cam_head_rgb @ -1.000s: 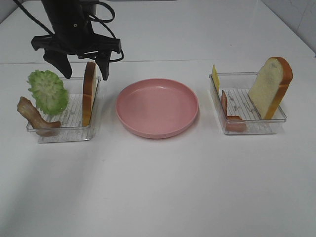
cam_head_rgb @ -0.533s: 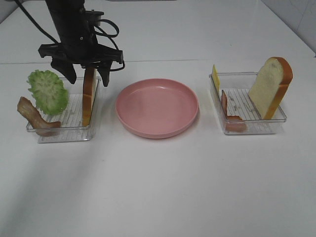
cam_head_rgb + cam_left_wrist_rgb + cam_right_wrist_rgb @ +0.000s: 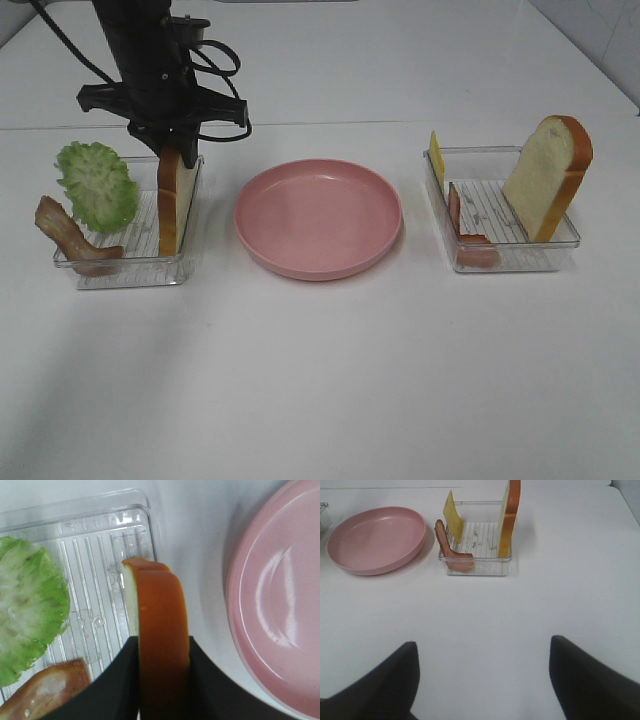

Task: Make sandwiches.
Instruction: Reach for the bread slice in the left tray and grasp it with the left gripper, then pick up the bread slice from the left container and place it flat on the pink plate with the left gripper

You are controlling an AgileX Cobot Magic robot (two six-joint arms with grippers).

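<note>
My left gripper [image 3: 172, 148] is shut on the top edge of a white bread slice with orange-brown crust [image 3: 171, 205], which stands on edge in the left clear tray [image 3: 130, 268]. In the left wrist view its black fingers [image 3: 112, 685] pinch both sides of the slice [image 3: 160, 610]. A ruffled green lettuce leaf [image 3: 96, 185] and a bacon strip [image 3: 68, 235] share that tray. The right tray [image 3: 510, 262] holds a second bread slice [image 3: 548, 178], a yellow cheese slice [image 3: 437, 158] and bacon [image 3: 466, 228]. My right gripper [image 3: 482, 680] is open above bare table, well short of that tray.
A round pink plate [image 3: 318, 218] lies between the two trays, close to the left tray's right wall. The white table [image 3: 320, 380] stretches in front of everything. The left arm's cables [image 3: 215, 55] hang behind the left tray.
My left gripper has come down over the bread slice in the left tray and its spread fingers have shut on the slice's top edge. The slice now stands more upright.
</note>
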